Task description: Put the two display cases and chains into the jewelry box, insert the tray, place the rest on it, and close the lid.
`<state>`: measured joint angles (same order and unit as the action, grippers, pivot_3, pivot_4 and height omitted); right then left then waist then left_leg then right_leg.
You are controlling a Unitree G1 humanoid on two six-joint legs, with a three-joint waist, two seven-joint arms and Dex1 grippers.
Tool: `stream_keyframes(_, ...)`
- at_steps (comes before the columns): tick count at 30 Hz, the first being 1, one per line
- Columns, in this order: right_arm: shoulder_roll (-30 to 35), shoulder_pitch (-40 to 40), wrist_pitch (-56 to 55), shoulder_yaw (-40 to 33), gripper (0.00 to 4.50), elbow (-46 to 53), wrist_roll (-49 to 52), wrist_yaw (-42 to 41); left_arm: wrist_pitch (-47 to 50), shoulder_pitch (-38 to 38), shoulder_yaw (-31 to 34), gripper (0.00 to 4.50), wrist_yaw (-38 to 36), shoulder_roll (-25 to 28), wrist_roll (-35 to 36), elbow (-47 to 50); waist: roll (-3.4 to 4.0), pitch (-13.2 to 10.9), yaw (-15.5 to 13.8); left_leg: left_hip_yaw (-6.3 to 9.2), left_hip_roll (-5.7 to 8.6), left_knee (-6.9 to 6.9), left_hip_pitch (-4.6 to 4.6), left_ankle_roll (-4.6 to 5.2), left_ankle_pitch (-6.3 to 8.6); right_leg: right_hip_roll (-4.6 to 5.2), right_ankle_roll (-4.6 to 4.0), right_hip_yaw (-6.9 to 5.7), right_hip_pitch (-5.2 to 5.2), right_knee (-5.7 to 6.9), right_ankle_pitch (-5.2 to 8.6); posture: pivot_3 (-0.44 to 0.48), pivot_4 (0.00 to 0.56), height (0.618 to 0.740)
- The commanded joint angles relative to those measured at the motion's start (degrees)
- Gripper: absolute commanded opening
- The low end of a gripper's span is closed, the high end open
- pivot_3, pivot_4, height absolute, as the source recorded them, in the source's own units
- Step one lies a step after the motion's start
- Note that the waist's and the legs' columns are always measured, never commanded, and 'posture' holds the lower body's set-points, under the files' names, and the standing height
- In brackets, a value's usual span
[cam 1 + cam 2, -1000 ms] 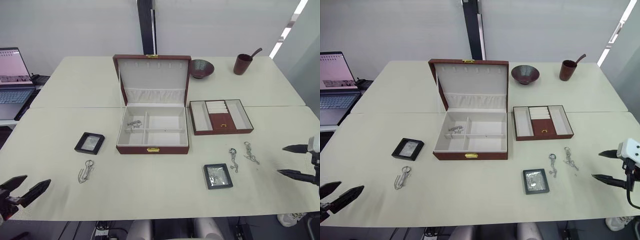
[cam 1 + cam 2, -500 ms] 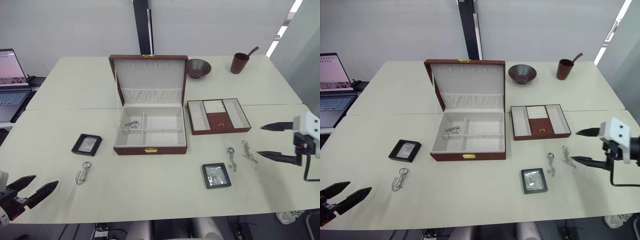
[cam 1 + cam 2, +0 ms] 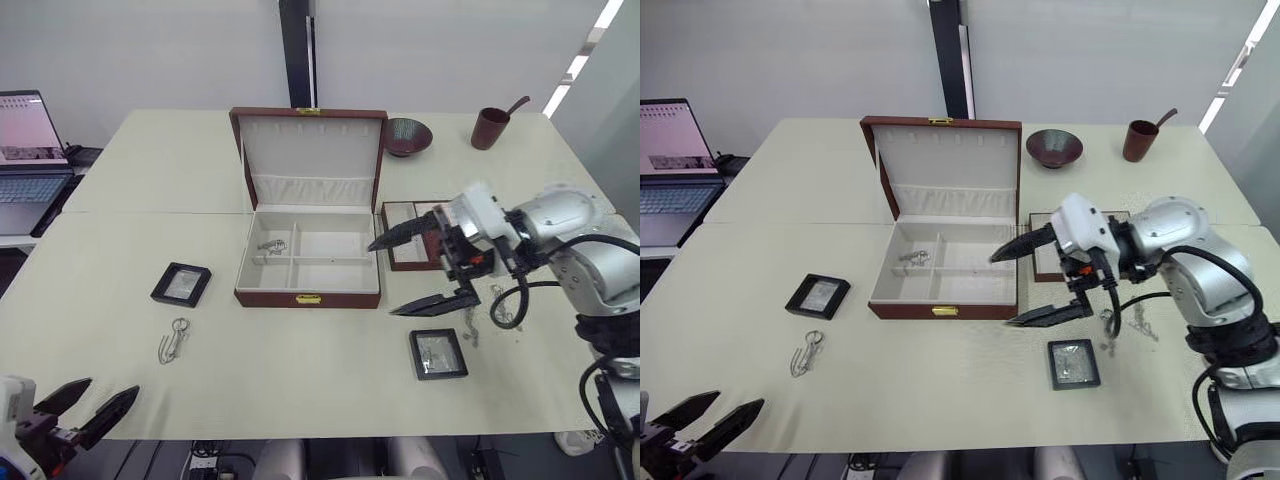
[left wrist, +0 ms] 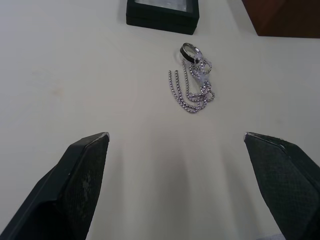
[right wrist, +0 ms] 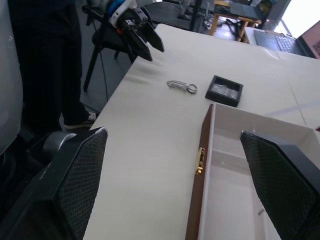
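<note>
The jewelry box (image 3: 308,272) stands open mid-table, its lid (image 3: 310,148) upright. A short chain clump (image 3: 270,245) lies in its back left compartment. One display case (image 3: 181,283) sits left of the box, with the looped chain (image 3: 172,340) in front of it. The other display case (image 3: 438,353) lies front right. The tray (image 3: 403,236) sits right of the box, partly hidden by my right arm. My right gripper (image 3: 381,280) hangs open over the box's front right corner. My left gripper (image 3: 108,390) is open at the table's front left edge, short of the chain (image 4: 192,90).
Two ringed chains (image 3: 1138,322) lie right of the front display case, under my right arm's cable. A dark bowl (image 3: 408,135) and a brown cup (image 3: 490,128) with a spoon stand at the back right. A laptop (image 3: 25,140) sits off the table's far left.
My right gripper has swung left from the table's right edge to the box's front right corner, still open. The left gripper has stayed low at the front left. The camera shifted a little.
</note>
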<state>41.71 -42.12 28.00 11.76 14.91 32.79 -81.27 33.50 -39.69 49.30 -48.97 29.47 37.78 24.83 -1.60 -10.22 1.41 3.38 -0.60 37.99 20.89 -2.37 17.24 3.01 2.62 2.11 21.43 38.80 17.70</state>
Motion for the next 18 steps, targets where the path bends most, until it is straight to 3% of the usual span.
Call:
stream_keyframes(1, -0.8, -0.9, -0.8, 0.6, 4.5, 0.6, -0.3, -1.0, -0.2, 1.6, -1.6, 4.48, 5.2, -2.2, 1.2, 4.4, -0.01, 0.0, 0.0, 0.0, 0.01, 0.0, 0.0, 0.0, 0.0, 0.01, 0.0, 0.0, -0.01, -0.02, 0.0, 0.0, 0.15, 0.74)
stream_keyframes(8, -1.4, 0.1, -1.2, 0.4, 4.5, 0.6, -0.8, -0.7, 1.7, 8.7, -8.5, 4.48, 16.3, -4.5, -1.4, 5.2, -0.03, 0.0, 0.2, -0.01, 0.02, 0.0, -0.02, 0.0, 0.0, -0.04, 0.01, 0.01, 0.0, 0.05, -0.01, 0.0, 0.15, 0.74)
stream_keyframes(12, -1.2, 0.7, -1.1, 0.1, 4.5, 0.9, -0.8, -0.5, 5.1, 12.6, -14.2, 4.48, 22.2, -1.6, -6.6, 3.8, -0.01, 0.0, 0.2, -0.02, 0.02, 0.0, -0.02, 0.0, 0.0, -0.07, 0.01, 0.01, 0.01, 0.06, -0.01, 0.0, 0.15, 0.74)
stream_keyframes(18, -1.0, 1.2, -0.6, -0.2, 4.5, 1.6, -0.5, 0.0, 10.4, 14.8, -17.2, 4.48, 25.5, -0.7, -6.9, 4.6, -0.01, 0.0, 0.3, -0.07, 0.03, 0.0, -0.03, 0.0, 0.0, -0.09, 0.01, -0.04, 0.05, 0.06, -0.01, 0.0, 0.15, 0.74)
